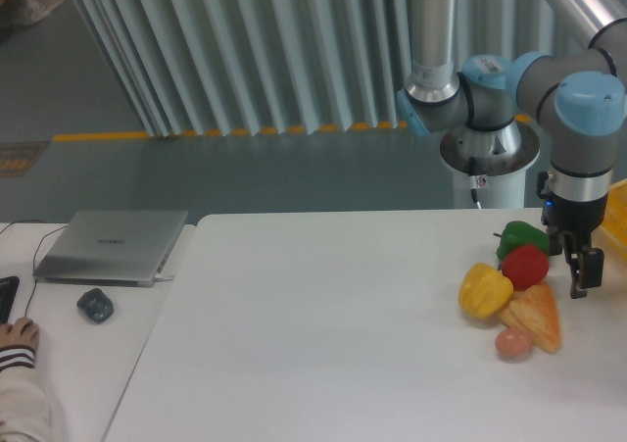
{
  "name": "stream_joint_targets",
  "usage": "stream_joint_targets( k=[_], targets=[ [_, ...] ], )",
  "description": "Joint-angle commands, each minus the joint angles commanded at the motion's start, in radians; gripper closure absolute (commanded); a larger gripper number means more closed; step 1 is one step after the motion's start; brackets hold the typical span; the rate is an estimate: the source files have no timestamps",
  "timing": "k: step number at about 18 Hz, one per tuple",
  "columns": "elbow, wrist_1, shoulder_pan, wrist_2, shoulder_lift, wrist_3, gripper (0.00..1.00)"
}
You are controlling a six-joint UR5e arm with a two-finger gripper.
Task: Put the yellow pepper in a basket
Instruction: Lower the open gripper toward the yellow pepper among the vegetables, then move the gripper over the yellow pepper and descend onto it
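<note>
While the claw [580, 273] hangs empty just right of the red pepper [525, 266], its fingers are spread fully open. Yellow pepper [485, 290] sits on the table [323, 344], leftmost in the food cluster, touching the orange wedge [535, 316]. Basket [617, 217] shows only a corner at the right edge, so the grasp looks not yet begun.

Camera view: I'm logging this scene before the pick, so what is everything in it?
yellow pepper: 1, yellow, table right, left of the cluster
red pepper: 1, red, beside it
green pepper: 1, green, behind the red
wedge food piece: 1, pale orange, front
round food piece: 1, tan, front
basket: 1, yellow-orange, right edge
laptop: 1, grey, shut, left
mouse: 1, dark
hand: 1, bottom left
gripper: 1, dark, right of the peppers
</note>
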Motion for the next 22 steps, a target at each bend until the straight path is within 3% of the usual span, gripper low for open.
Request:
stream_joint_targets(
  k=[3,6,14,18,22],
  targets=[
    [-0.006,-0.006,-0.002,0.0,0.002,-0.021,0.0],
    [-0.014,-0.006,-0.015,-0.006,0.006,-0.242,0.0],
    [-0.014,-0.006,-0.092,-0.02,0.0,-0.613,0.0],
    [-0.008,0.073,-0.136,-0.02,-0.026,-0.758,0.0],
    [-0.009,0.113,-0.19,0.011,-0.051,-0.85,0.0]
  ],
)
